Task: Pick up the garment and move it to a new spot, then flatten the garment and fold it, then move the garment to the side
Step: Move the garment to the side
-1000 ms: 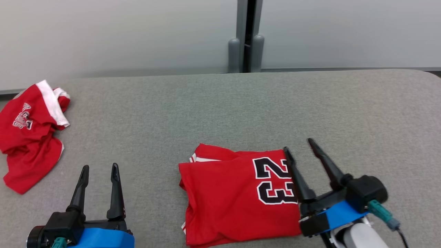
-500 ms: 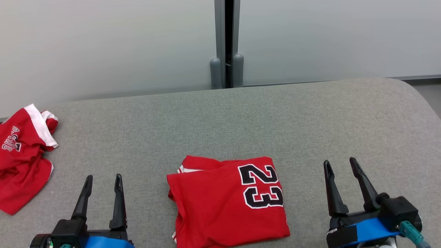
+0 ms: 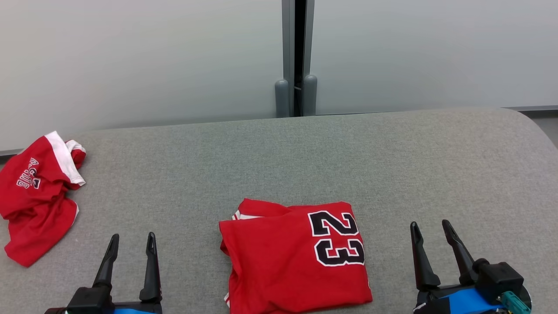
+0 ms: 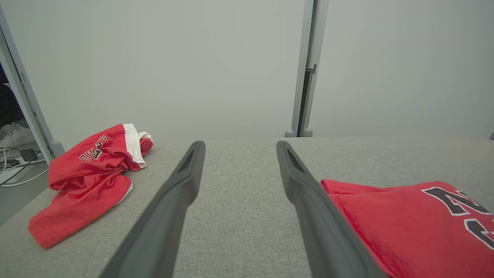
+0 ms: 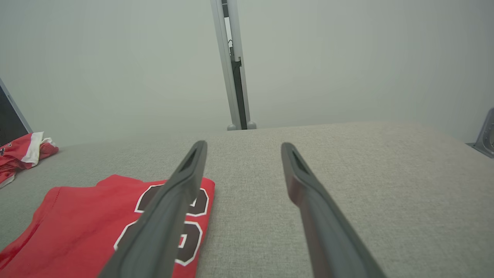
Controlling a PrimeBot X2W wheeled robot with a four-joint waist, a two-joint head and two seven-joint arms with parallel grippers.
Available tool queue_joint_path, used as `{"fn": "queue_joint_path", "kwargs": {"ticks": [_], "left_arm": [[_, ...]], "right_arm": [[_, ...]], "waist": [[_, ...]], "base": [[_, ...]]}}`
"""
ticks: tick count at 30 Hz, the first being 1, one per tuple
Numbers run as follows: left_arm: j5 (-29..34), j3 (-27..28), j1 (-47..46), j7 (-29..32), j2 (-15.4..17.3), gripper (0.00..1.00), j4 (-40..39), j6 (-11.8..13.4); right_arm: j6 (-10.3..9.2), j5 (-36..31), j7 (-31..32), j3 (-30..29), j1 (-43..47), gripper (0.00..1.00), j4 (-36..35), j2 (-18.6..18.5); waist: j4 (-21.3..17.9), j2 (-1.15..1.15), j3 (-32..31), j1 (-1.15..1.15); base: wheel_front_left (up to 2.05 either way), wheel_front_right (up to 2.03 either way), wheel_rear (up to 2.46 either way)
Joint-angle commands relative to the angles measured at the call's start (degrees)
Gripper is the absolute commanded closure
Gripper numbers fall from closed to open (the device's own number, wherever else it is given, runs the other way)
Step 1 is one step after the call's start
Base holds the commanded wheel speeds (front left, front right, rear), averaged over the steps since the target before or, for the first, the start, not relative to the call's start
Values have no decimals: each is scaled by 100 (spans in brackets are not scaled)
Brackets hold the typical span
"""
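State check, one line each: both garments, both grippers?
number 23 jersey: folded, lying flat on the grey table, not held.
second red garment: crumpled in a heap near the table's left end.
left gripper: jaws open, empty, clear of the jersey.
right gripper: jaws open, empty, clear of the jersey.

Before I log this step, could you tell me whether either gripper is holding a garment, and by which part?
Nothing is held: the left gripper and right gripper are both open, clear of the folded jersey.
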Motion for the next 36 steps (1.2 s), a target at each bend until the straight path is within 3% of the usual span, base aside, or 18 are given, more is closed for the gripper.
{"fn": "queue_joint_path", "kwargs": {"ticks": [1, 14, 23, 36], "left_arm": [[-4, 10, 39, -17, 19, 0, 11, 23], [-46, 0, -13, -17, 19, 0, 36, 42], [-82, -99, -162, -17, 19, 0, 49, 40], [-159, -228, -409, -17, 19, 0, 23, 102]], "right_arm": [[-2, -41, -2, -8, 80, 0, 19, 28], [-2, -97, 12, 339, -376, 0, 345, 18], [-2, -177, 590, 840, -1087, 0, 1091, -71], [-2, -221, 915, 871, -1524, 0, 2532, -86]], "waist": [[9, 0, -4, 0], [28, 0, 25, 0], [197, 0, 179, 0], [512, 0, 604, 0]], "base": [[0, 0, 0], [0, 0, 0], [0, 0, 0], [0, 0, 0]]}}
